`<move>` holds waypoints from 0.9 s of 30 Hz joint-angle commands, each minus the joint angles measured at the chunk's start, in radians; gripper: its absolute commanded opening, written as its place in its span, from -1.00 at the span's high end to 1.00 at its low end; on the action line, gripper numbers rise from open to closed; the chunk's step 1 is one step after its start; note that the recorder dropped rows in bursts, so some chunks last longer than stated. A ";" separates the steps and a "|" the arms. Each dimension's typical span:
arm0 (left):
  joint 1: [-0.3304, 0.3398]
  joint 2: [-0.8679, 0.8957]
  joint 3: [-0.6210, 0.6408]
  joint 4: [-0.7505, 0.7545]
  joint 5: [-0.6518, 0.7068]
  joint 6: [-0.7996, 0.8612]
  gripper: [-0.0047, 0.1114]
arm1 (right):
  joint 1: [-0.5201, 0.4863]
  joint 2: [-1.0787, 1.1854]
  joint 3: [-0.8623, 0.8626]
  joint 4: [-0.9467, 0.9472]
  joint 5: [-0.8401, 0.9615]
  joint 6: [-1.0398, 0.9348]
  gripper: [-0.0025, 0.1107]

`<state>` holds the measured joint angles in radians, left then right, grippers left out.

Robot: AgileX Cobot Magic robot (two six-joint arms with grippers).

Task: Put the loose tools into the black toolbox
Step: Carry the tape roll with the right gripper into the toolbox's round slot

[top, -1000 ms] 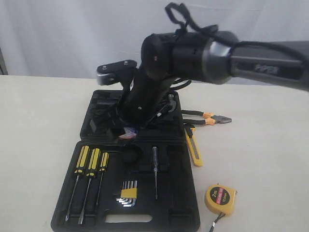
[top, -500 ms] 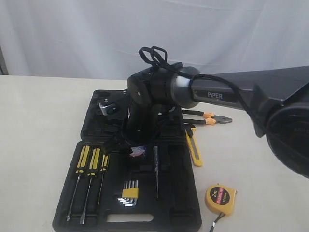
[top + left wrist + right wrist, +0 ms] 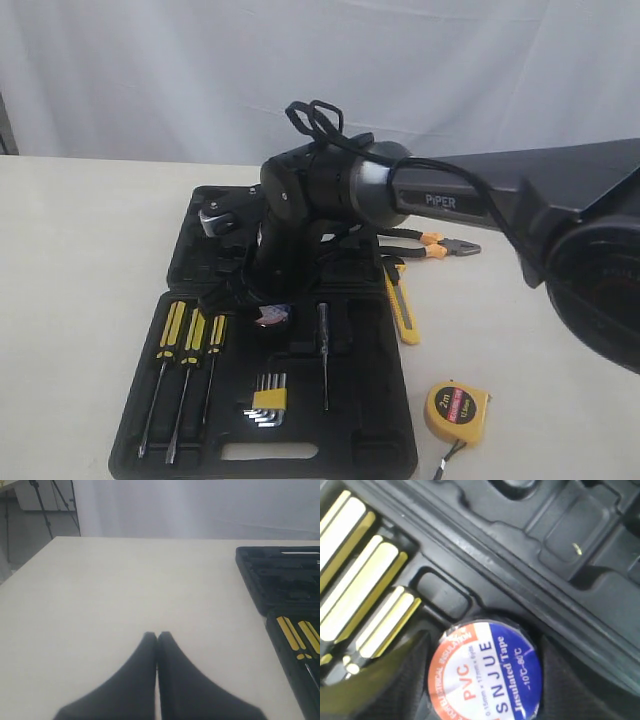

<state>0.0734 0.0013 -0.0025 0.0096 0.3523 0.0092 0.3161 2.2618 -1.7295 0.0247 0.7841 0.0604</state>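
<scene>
tape roll (image 3: 485, 672) at open toolbox (image 3: 370, 440), pliers (image 3: 445, 244), knife (image 3: 400, 305), tape measure (image 3: 457, 410) beside

The glossy black right arm (image 3: 330, 190) has a grey band (image 3: 375, 185), PiPER lettering (image 3: 445, 201), looped cables (image 3: 315, 115); left fingers (image 3: 135, 680) tapered black.

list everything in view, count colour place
black plastic toolbox: 1, open on table
yellow-and-black-handled screwdrivers: 3, near half, left
yellow-clipped hex key set: 1, near half
thin grey screwdriver: 1, near half
PVC tape roll: 1, white-red-blue label, over near half
orange-handled pliers: 1, table, right of toolbox
yellow utility knife: 1, at toolbox's right edge
yellow-and-black tape measure: 1, table, near right
beige table: 1
right arm: 1, black, jaws shut on tape roll
left jaws: black, shut, over table
</scene>
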 commanded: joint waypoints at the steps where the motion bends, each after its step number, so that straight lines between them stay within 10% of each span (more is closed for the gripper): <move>1: -0.005 -0.001 0.003 -0.010 -0.010 -0.002 0.92 | 0.003 0.001 -0.001 0.004 0.013 0.003 0.96; 8: -0.005 -0.001 0.003 -0.010 -0.010 -0.002 0.92 | 0.003 0.001 -0.001 0.000 0.013 0.003 0.90; 15: -0.005 -0.001 0.003 -0.010 -0.010 -0.002 0.92 | 0.003 0.001 -0.001 -0.004 0.009 0.003 -0.24; 27: -0.005 -0.001 0.003 -0.010 -0.010 -0.002 0.92 | 0.003 -0.031 -0.003 -0.016 0.009 0.006 -0.23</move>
<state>0.0734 0.0013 -0.0025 0.0096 0.3523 0.0092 0.3220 2.2576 -1.7295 0.0230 0.7879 0.0604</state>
